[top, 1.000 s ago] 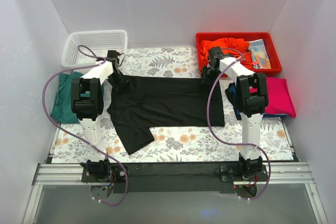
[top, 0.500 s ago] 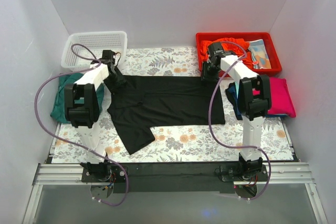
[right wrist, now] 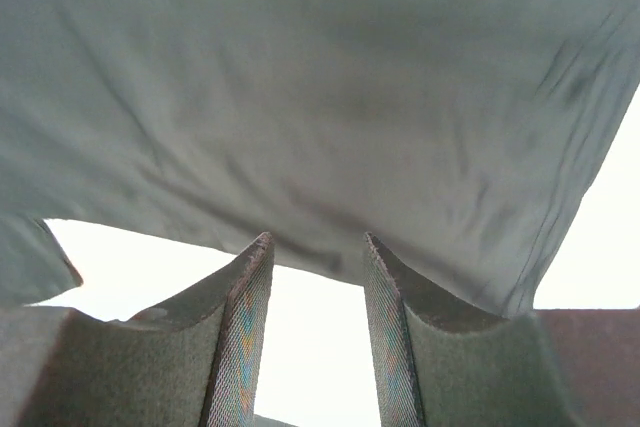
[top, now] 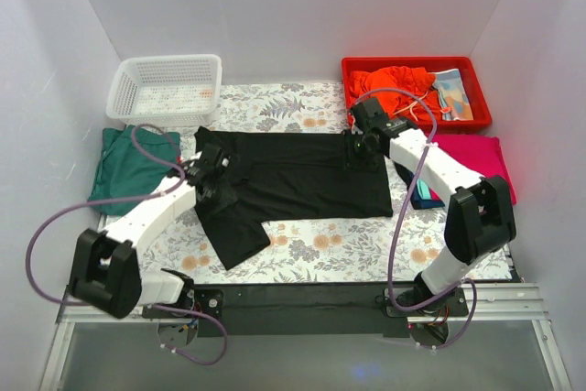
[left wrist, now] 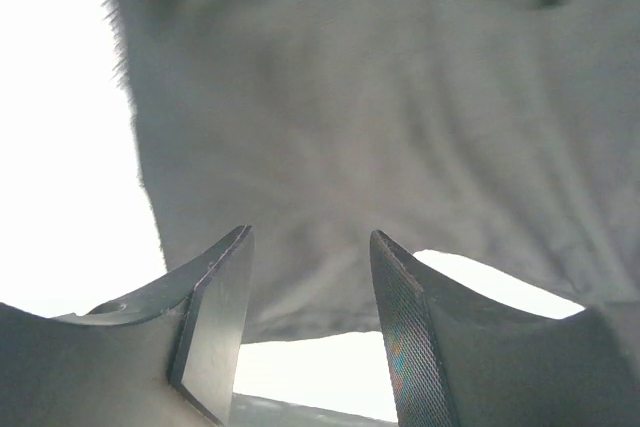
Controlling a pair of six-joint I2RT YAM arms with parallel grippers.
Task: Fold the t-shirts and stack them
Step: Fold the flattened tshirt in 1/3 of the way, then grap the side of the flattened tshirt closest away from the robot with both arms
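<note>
Folding the black shirt (top: 302, 180), by the look of it: spread flat across the middle of the flowered table cover (top: 320, 249), with a sleeve trailing toward the near-left corner. Not yet squared into a packet, so judged early in this fold.

Placed over the shirt's left part, near that sleeve: the left gripper (top: 213, 176), with fingers parted by a clear gap and the cloth's lower edge showing in that gap in the wrist view. Placed likewise over the shirt's right part: the right gripper (top: 360, 138), with fingers parted and dark cloth filling the view beyond them. Hard to tell from either wrist view whether any pad touches the cloth; probably not pinching, given the gaps.

Already folded and laid aside: a dark-green shirt (top: 124, 171) left of the black one, a magenta shirt (top: 485, 167) at the right, a teal shirt (top: 424, 191) peeking out beside it under the right arm.

Next, most likely: closing both pairs of fingers on matching edges, lifting together and laying one half over the other. Calls for equal height on both sides, to avoid twisting or dragging the cloth, and for dealing with that stray sleeve.
</note>
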